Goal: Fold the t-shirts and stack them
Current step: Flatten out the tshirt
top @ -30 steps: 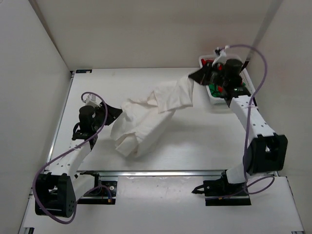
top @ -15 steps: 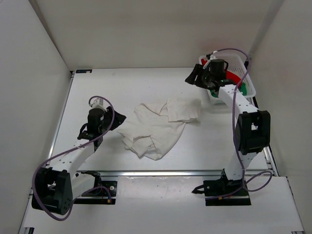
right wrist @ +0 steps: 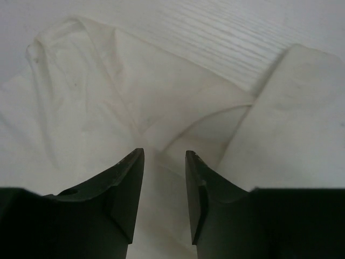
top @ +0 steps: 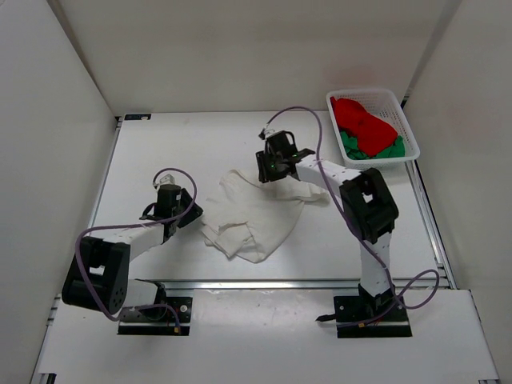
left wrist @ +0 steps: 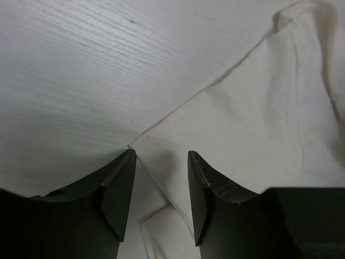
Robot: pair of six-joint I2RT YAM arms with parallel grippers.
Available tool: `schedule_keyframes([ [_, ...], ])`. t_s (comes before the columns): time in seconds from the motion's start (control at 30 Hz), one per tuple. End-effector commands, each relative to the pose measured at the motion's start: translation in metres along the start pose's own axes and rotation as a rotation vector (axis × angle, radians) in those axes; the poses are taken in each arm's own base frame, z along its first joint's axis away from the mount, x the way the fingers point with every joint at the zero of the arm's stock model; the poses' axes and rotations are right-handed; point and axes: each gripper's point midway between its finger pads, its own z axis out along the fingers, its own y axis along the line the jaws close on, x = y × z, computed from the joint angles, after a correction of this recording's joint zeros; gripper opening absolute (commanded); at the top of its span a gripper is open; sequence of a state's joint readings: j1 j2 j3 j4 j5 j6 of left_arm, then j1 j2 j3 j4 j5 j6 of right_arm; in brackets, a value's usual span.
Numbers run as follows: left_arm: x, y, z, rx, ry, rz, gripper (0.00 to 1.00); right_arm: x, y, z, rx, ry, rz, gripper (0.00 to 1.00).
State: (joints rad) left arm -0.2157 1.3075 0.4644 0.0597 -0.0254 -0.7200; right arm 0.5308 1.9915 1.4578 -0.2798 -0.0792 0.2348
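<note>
White t-shirt point(top: 256, 214), rumpled, long axis diagonal

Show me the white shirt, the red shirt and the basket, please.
white shirt point(top: 256, 216), overhead view, middle of the crumpled cloth.
red shirt point(top: 362, 120), overhead view, its middle, in the basket.
basket point(top: 364, 92), overhead view, far rim.

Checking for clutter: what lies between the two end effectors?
Only the crumpled white shirt; the top view shows it.
</note>
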Motion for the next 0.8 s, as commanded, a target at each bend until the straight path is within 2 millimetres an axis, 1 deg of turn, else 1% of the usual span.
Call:
schedule_keyframes([
  [0.0, -0.012, 0.002, 0.007, -0.034, -0.041, 0.028, 0.54, -0.019, 0.011, 0.004, 0.037, -0.024, -0.089, 0.36],
  [0.03, -0.008, 0.004, 0.008, -0.044, -0.025, 0.039, 0.54, -0.02, 0.01, 0.01, 0.044, -0.021, -0.093, 0.38],
  [0.07, -0.004, 0.006, 0.009, -0.051, -0.019, 0.045, 0.54, -0.016, 0.013, 0.015, 0.043, -0.008, -0.103, 0.38],
  [0.1, -0.006, 0.008, 0.008, -0.057, -0.026, 0.041, 0.53, -0.015, 0.016, 0.016, 0.04, -0.005, -0.112, 0.38],
  [0.13, -0.005, 0.013, 0.006, -0.063, -0.031, 0.02, 0.53, -0.016, 0.013, 0.018, 0.071, -0.015, -0.113, 0.38],
  [0.17, -0.006, 0.011, 0.003, -0.034, -0.044, 0.006, 0.53, -0.014, 0.017, 0.02, 0.065, -0.014, -0.129, 0.38],
  [0.23, -0.007, 0.009, -0.002, -0.007, -0.054, -0.022, 0.52, -0.02, 0.031, 0.018, 0.042, -0.036, -0.16, 0.38],
  [0.27, -0.009, 0.004, -0.005, 0.01, -0.057, -0.025, 0.51, -0.022, 0.042, 0.017, 0.013, -0.04, -0.164, 0.36],
  [0.3, -0.013, -0.002, -0.009, 0.034, -0.063, -0.02, 0.51, -0.019, 0.051, 0.016, -0.024, -0.023, -0.158, 0.36],
  [0.33, -0.014, -0.004, -0.011, 0.038, -0.059, -0.022, 0.51, -0.025, 0.063, 0.012, -0.049, -0.032, -0.169, 0.36],
  [0.37, -0.017, -0.006, -0.016, 0.055, -0.065, -0.031, 0.51, -0.02, 0.077, 0.01, -0.082, -0.024, -0.181, 0.36],
  [0.4, -0.022, -0.011, -0.021, 0.082, -0.076, -0.04, 0.5, -0.024, 0.085, 0.002, -0.092, -0.042, -0.192, 0.34],
  [0.43, -0.031, -0.018, -0.03, 0.12, -0.098, -0.062, 0.49, -0.02, 0.099, -0.004, -0.097, -0.055, -0.209, 0.34],
  [0.47, -0.04, -0.021, -0.035, 0.14, -0.12, -0.076, 0.49, -0.013, 0.114, -0.005, -0.116, -0.055, -0.242, 0.33],
  [0.5, -0.048, -0.02, -0.042, 0.155, -0.14, -0.107, 0.47, -0.011, 0.123, -0.012, -0.158, -0.059, -0.248, 0.31],
  [0.53, -0.062, -0.017, -0.05, 0.171, -0.176, -0.134, 0.46, -0.013, 0.142, -0.018, -0.226, -0.08, -0.246, 0.31],
  [0.57, -0.072, -0.021, -0.056, 0.188, -0.195, -0.148, 0.45, -0.007, 0.149, -0.019, -0.255, -0.069, -0.229, 0.28],
  [0.6, -0.086, -0.025, -0.066, 0.21, -0.216, -0.171, 0.44, 0.001, 0.165, -0.019, -0.318, -0.062, -0.236, 0.28],
  [0.63, -0.086, -0.029, -0.069, 0.213, -0.197, -0.164, 0.44, 0.004, 0.179, -0.023, -0.361, -0.059, -0.231, 0.28],
  [0.67, -0.101, -0.037, -0.076, 0.215, -0.224, -0.145, 0.45, 0.01, 0.195, -0.021, -0.4, -0.05, -0.246, 0.29],
  [0.7, -0.114, -0.05, -0.085, 0.246, -0.249, -0.136, 0.45, 0.015, 0.201, -0.016, -0.405, -0.031, -0.26, 0.29],
  [0.73, -0.12, -0.057, -0.089, 0.271, -0.261, -0.14, 0.45, 0.02, 0.216, -0.018, -0.427, -0.027, -0.295, 0.29],
  [0.77, -0.13, -0.069, -0.1, 0.317, -0.272, -0.142, 0.44, 0.025, 0.227, -0.012, -0.429, -0.013, -0.327, 0.29],
])
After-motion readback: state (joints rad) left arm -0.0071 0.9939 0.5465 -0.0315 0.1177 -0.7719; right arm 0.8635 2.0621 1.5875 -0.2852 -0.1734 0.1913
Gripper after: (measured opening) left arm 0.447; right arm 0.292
